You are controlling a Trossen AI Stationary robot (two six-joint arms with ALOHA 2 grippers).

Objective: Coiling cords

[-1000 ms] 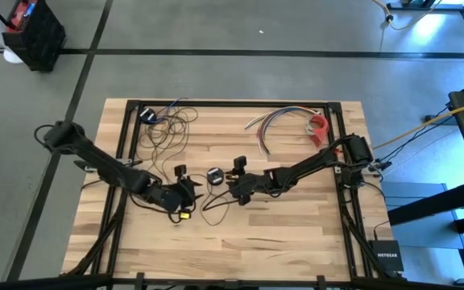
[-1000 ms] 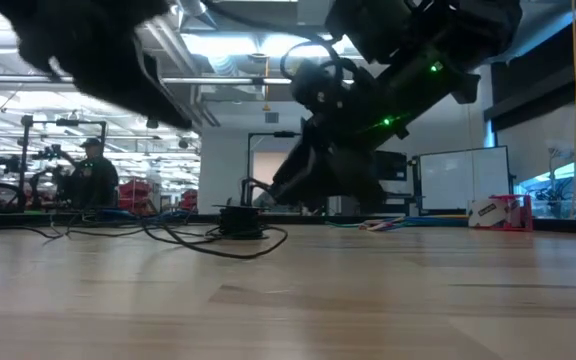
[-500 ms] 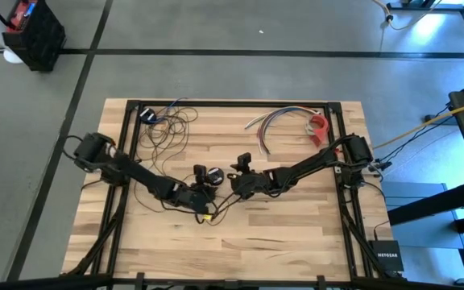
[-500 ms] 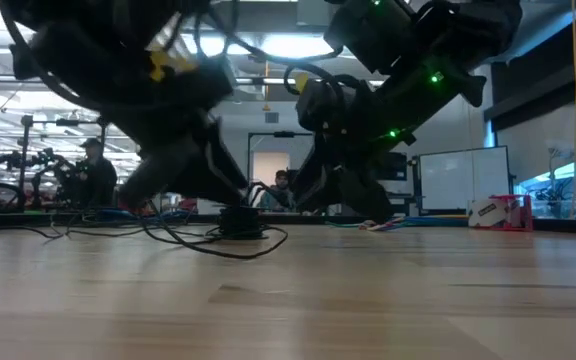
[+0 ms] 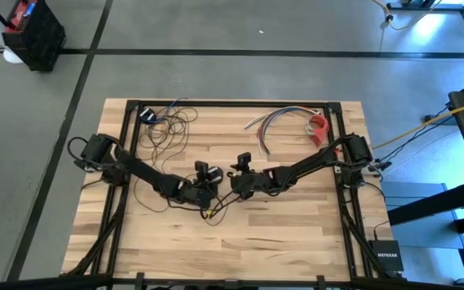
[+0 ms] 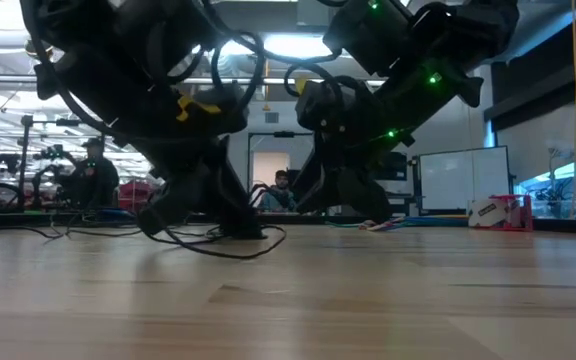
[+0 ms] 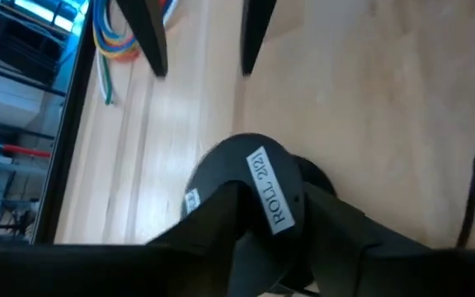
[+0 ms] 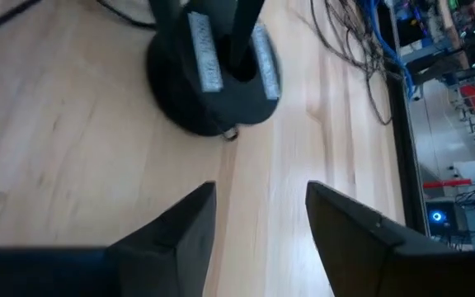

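The cords (image 5: 167,129) lie in loose dark loops at the table's far left. One strand (image 6: 230,250) runs across the wood to the small black round puck (image 8: 180,99) near the table's middle. My left gripper (image 5: 206,173) has come down on the puck, which still shows just right of it in the high view. The puck's top carries a white label (image 7: 272,191). My right gripper (image 5: 238,171) hovers just right of the puck, open (image 8: 258,194), with only bare wood between its fingers. My left gripper has its two fingertips (image 8: 264,66) on the puck's top, one on each side of a white label (image 7: 258,165). The fingers slant down from the table's left. The puck sits flat on the table. Whether they pinch it or only rest on it, I cannot tell.
A bundle of multicoloured wires (image 5: 274,119) and a red object (image 5: 319,125) lie at the far right. Black frame rails (image 5: 232,103) run along the table's edges. Bare wood spreads along the near side. People (image 6: 93,170) show in the room behind.
My left gripper has travelled toward the table's right and far side, sunk down and rolled, and now sits over the puck. The puck has stayed in place. My right gripper has kept its place beside it.
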